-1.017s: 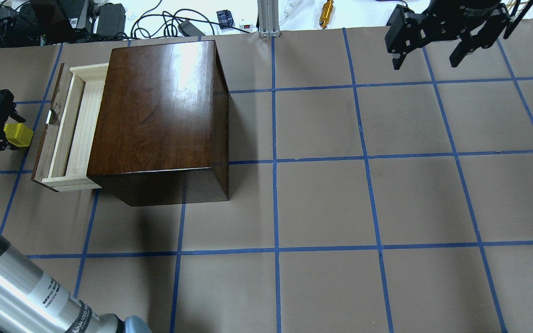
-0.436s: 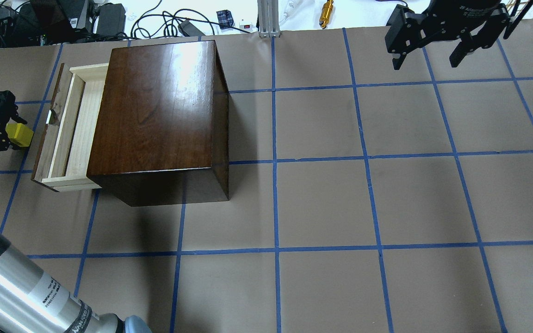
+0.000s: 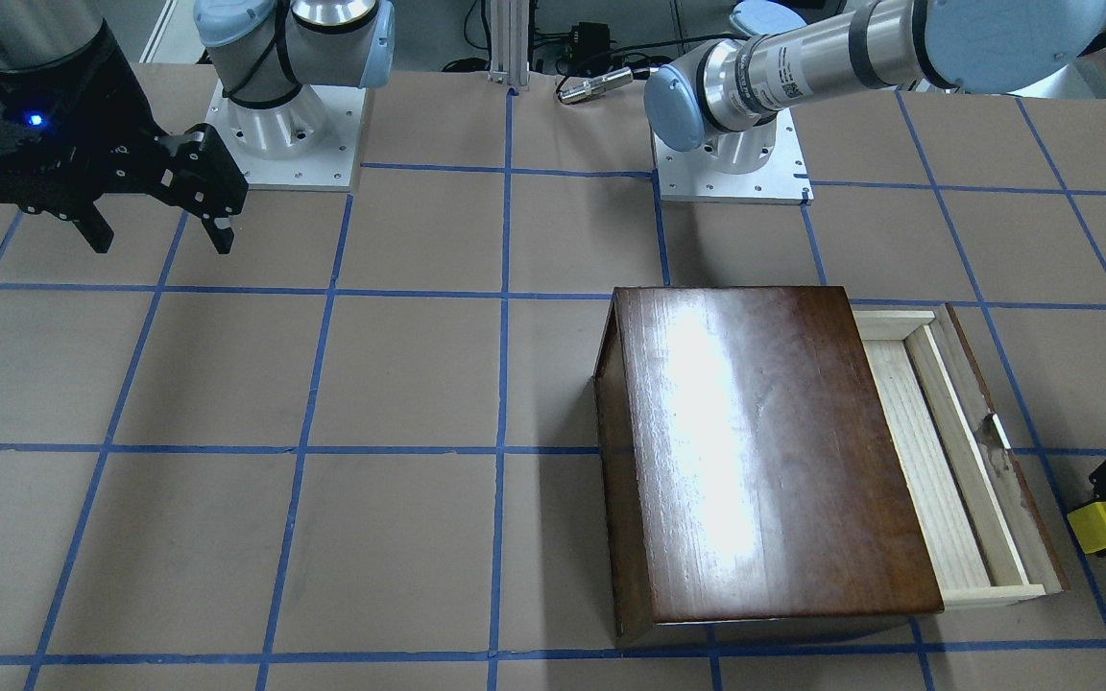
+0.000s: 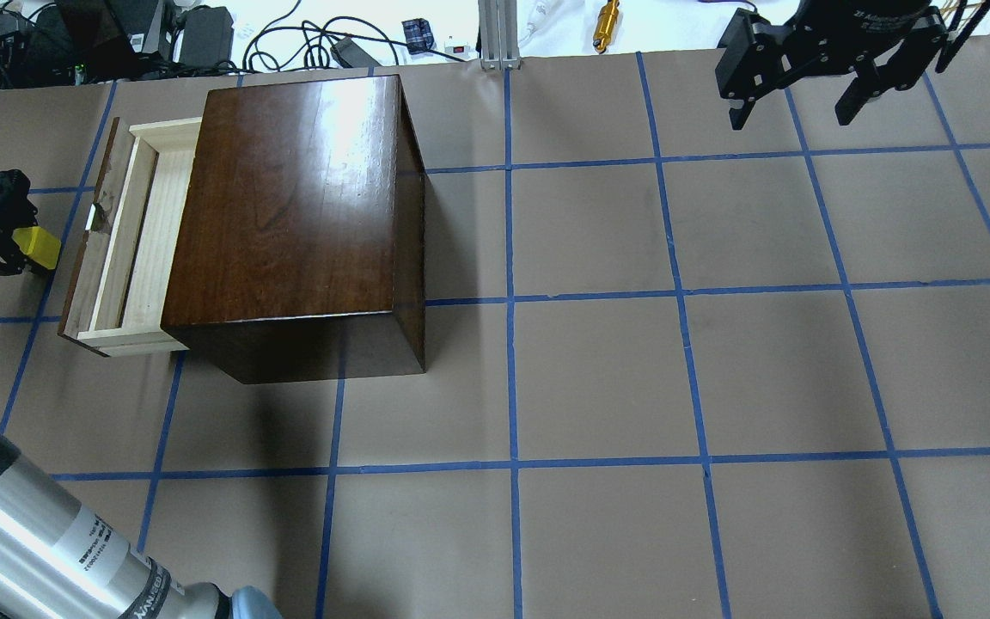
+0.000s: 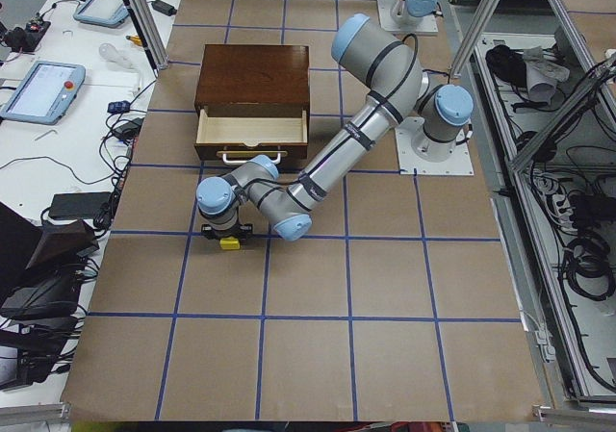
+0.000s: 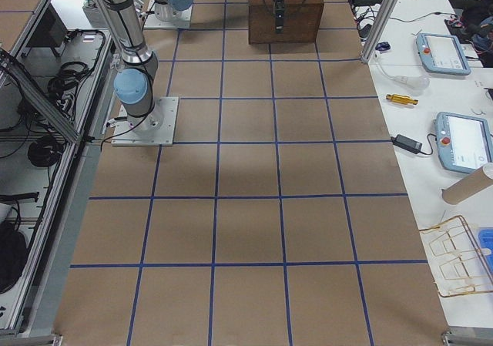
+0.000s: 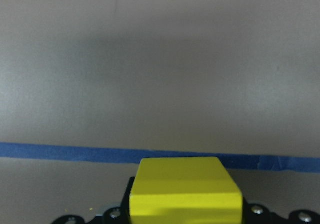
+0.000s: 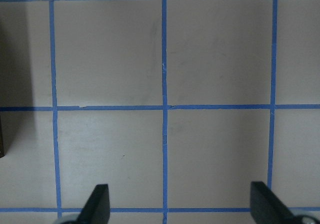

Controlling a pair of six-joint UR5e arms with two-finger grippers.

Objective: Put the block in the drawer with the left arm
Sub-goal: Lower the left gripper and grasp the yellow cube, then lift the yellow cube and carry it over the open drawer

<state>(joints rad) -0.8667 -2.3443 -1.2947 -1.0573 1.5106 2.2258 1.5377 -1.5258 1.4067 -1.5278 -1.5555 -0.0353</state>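
Small bright yellow cube (image 4: 37, 248) sits pinched between the black fingers of the left gripper (image 4: 18, 250), out beyond the open end of the shallow pale-wood drawer (image 4: 154, 232); the left wrist view shows the cube's top face low in the picture, with brown paper table (image 4: 598, 378) and one blue tape line beyond it; whether it hangs clear of the table I cannot tell for sure.

From the gripper, the drawer lies toward the glossy dark-brown wooden cabinet (image 4: 289, 215), past the drawer's dark front board and its small white handle (image 4: 98, 217); the tray is pulled partly out and nothing shows on the strip of floor that is visible; its long axis runs across the line from cube to cabinet, so the target is wide along the front but narrow in the direction of travel.

My judgement: the cube is grasped and the carry is in hand; the next move must raise it above the front board, then cross a short way over the tray before release; too low a path could knock the handle.

Right gripper (image 4: 791, 116) hangs far off at the table's other side, fingers spread and holding nothing; the left arm is plainly the nearer.
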